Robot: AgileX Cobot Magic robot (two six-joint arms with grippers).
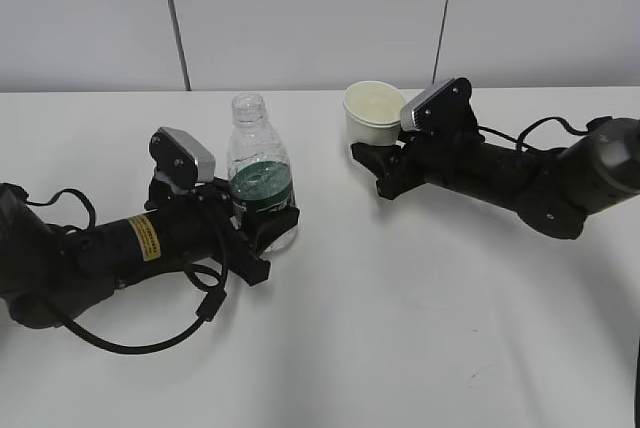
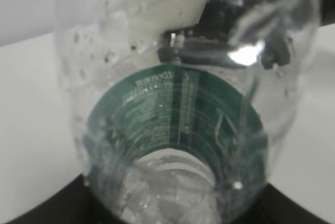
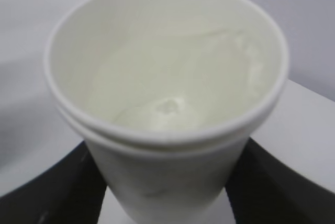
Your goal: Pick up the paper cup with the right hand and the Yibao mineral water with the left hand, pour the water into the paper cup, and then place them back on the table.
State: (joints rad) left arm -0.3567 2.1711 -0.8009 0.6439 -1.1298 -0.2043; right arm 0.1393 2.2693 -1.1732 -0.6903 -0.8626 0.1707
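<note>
The Yibao mineral water (image 1: 261, 188) is being set down, capless and leaning a little, on the tabletop (image 1: 420, 328), left of centre, with the left gripper (image 1: 268, 231) closed around its lower body at the green label. The bottle looks mostly empty; droplets cling inside its wall in the left wrist view. Well apart to the right, the paper cup (image 1: 373, 113) is upright with the right gripper (image 1: 372, 155) clamped about its base; whether it rests on the tabletop or sits just above it I cannot tell. Its inside looks wet or shallowly filled in the right wrist view. I judge the pour done and the set-down in hand; next, each gripper needs to release and back away without tipping anything. Count: one bottle, one cup, two arms.
</note>
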